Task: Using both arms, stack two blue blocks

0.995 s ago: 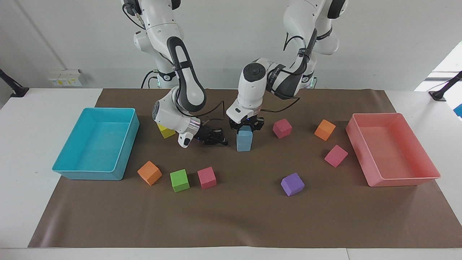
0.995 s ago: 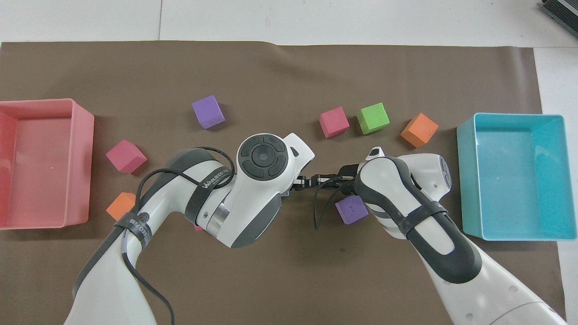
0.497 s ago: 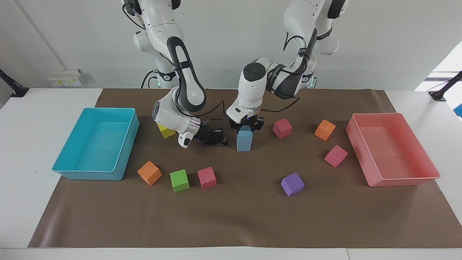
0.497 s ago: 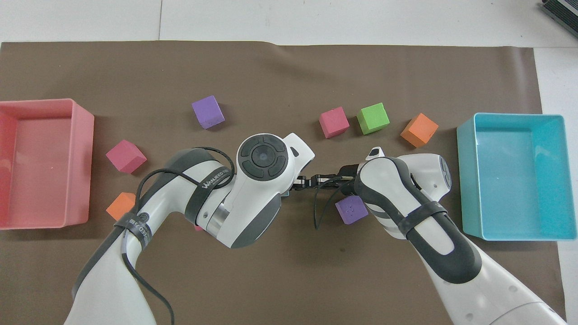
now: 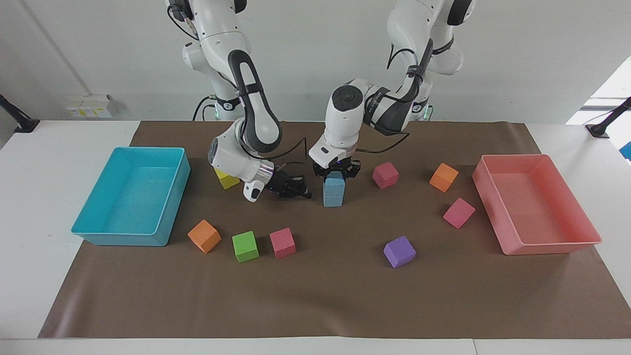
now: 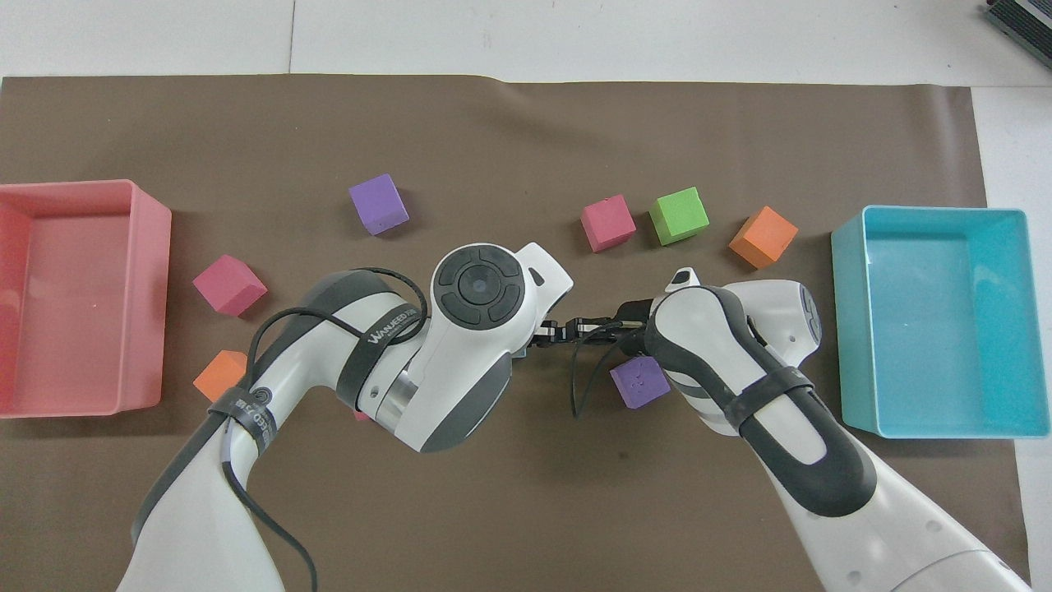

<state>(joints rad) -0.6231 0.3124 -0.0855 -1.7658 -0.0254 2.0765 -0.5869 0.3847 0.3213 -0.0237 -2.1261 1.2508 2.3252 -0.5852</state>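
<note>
Now you see two blue blocks (image 5: 333, 192) stacked, your left gripper (image 5: 336, 172) clasping the top one; your right gripper (image 5: 297, 189) sits beside them, jaws unreadable.

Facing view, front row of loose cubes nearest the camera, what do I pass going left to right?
Orange cube → green cube → pink cube → purple cube.

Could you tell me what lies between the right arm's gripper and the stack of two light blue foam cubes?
Only bare brown mat, seen in the facing view: the right gripper sits low beside the stacked light blue foam cubes.
</note>
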